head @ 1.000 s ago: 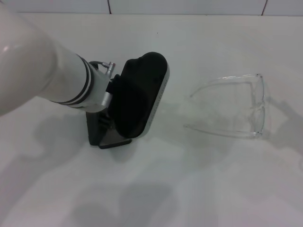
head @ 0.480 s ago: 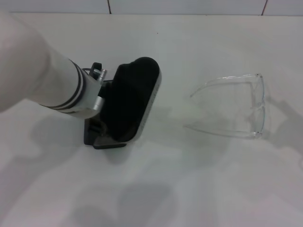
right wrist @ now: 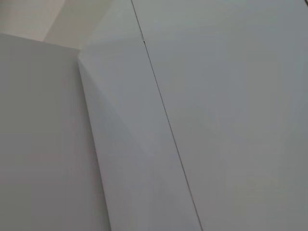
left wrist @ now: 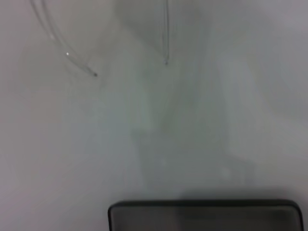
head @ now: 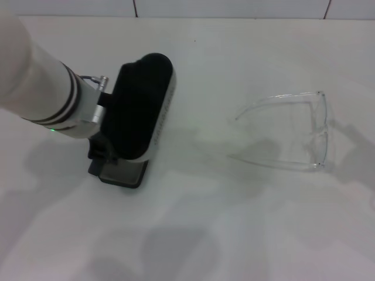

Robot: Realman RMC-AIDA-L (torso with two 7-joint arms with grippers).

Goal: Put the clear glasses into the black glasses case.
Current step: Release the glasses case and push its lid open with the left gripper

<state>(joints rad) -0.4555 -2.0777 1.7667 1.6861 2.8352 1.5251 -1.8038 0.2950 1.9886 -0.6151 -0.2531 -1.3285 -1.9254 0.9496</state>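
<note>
So far not done | black glasses case (head: 140, 105) stood open by left gripper (head: 102, 155), grip unclear | clear glasses (head: 293, 132) lay well apart on white table (head: 205, 234) | glasses not yet inside

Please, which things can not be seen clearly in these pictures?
- Left end effector: head view, its fingers hidden behind its own black housing.
- Case interior: head view, partly covered by the left gripper's housing; left wrist view cuts it at the edge.
- Clear glasses: left wrist view shows only arm tips.
- Right end effector: in no view.
</note>
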